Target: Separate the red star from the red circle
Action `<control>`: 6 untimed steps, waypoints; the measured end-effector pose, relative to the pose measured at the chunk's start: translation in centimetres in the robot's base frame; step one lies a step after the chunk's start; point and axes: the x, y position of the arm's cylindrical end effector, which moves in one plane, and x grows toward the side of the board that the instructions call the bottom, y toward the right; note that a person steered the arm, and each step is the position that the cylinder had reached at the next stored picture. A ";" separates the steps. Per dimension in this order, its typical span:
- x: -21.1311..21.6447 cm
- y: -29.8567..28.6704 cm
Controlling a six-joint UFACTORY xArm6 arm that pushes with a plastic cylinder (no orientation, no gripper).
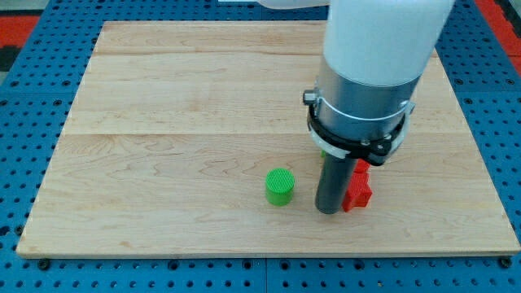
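Red star-shaped block [357, 190] lies on the pale wooden tabletop [163, 122], touching my tip [328, 212] on the view's right. No jaws fitted. Green cylinder block [280, 186] stands near, view's left.

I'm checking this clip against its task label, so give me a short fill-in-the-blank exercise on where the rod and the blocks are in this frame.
1. The green cylinder stands to the view's ____ of my tip.
2. The block touching my tip on the view's right is coloured ____.
3. All visible blocks lie in the ____ half of the wooden board, by the view.
4. The red circle cannot be made out; the arm's ____ housing hides that spot.

Missing words: left; red; bottom; white
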 end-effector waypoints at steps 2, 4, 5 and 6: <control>-1.8 0.3; -3.6 4.6; -3.5 7.8; -3.3 6.7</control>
